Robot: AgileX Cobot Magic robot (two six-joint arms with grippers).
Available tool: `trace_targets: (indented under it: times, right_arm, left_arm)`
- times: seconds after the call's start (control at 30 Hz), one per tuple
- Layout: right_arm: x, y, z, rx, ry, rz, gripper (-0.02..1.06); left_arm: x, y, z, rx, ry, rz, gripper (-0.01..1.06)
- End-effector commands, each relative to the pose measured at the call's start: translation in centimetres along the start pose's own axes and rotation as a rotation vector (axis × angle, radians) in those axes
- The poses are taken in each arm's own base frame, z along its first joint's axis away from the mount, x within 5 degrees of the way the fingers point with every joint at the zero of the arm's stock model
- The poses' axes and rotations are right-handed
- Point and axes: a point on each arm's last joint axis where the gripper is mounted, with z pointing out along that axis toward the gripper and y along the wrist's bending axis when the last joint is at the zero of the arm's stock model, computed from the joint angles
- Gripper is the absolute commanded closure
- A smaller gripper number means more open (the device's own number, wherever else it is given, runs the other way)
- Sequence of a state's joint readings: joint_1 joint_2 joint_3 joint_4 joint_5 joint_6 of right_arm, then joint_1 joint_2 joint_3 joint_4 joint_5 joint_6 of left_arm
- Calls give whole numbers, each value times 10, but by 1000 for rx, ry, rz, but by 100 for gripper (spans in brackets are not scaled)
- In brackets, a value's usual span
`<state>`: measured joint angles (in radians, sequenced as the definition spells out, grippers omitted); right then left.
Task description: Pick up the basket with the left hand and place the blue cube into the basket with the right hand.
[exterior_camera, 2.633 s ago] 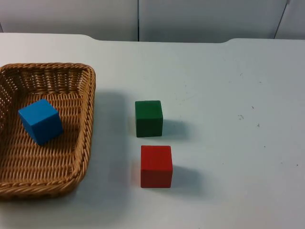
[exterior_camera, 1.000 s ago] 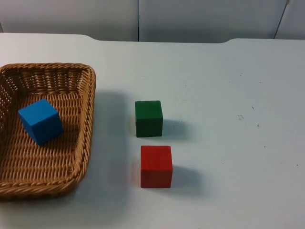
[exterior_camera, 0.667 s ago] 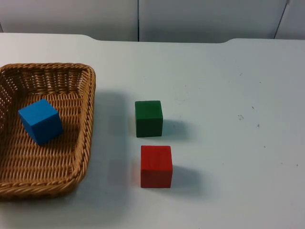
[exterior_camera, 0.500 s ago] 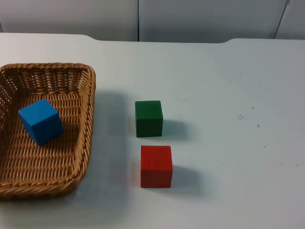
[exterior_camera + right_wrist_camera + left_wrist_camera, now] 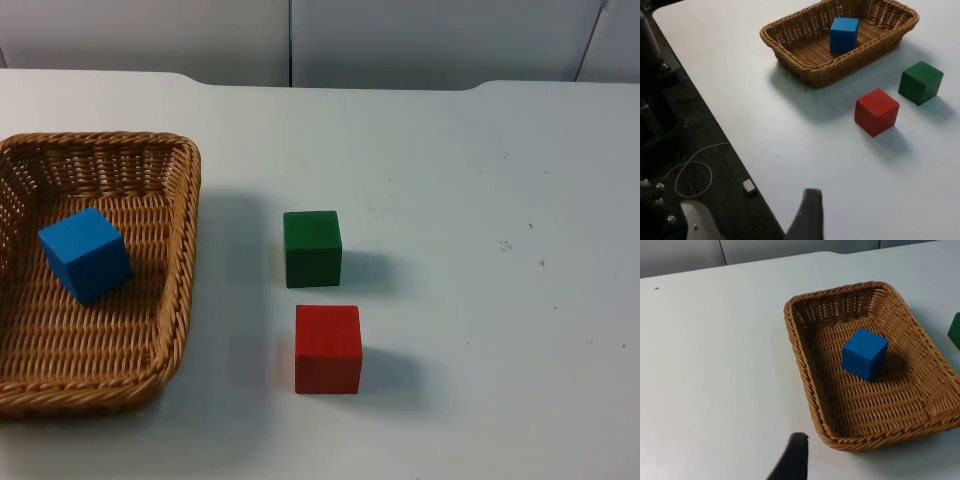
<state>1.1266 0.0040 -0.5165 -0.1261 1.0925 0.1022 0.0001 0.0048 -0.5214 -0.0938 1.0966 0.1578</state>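
A: Left wrist view: one black fingertip of the left hand point(image 5: 792, 460) is seen raised above the counter point(image 5: 705, 365), just short of the near rim of the basket point(image 5: 805, 370). Whether that hand is wide or narrow cannot be told. Nothing is held by it.

B: And the right hand?

A: From the right wrist view, the right hand point(image 5: 807, 217) is held well back near the counter's edge, far from the basket. Its opening cannot be told either, and no cube is carried.

B: What has been altered over the last few seconds?

A: Nothing is seen to have shifted in the top view; basket and cubes are found exactly where they were. Both arms are judged to be waiting, withdrawn, with the work apparently finished.

B: What is contained in the basket?

A: The blue cube point(image 5: 85, 254) is seen inside, resting on the woven floor, slightly turned, apart from the walls. Nothing else is held there. The basket itself is set down on the counter, not lifted.

B: And outside it?

A: A green cube point(image 5: 312, 248) and a red cube point(image 5: 328, 348) are left on the counter beside the basket, near each other but not touching.
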Motion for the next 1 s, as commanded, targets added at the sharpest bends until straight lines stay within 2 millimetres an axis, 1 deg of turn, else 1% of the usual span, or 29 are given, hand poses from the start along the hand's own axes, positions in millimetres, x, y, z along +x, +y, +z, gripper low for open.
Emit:
trace_targets:
  times: [0.0,0.03,0.07,0.13,0.8,0.97]
  right_arm:
    - [1,2,1,-20,-8,-15,29]
    - [1,3,1,-38,-6,-27,29]
    - [1,3,1,-38,-6,-27,29]
    - [1,4,1,-46,-6,-38,29]
    - [1,4,1,-48,-6,-35,29]
    - [1,4,1,-48,-6,-33,29]
  left_arm:
    - [0,-1,1,13,-14,-2,16]
    - [0,-1,1,13,-14,-2,9]
    - [0,-1,1,13,-14,-2,9]
    - [0,-1,1,13,-14,-2,0]
    - [0,-1,1,13,-14,-5,0]
    - [0,-4,1,50,-20,-36,0]
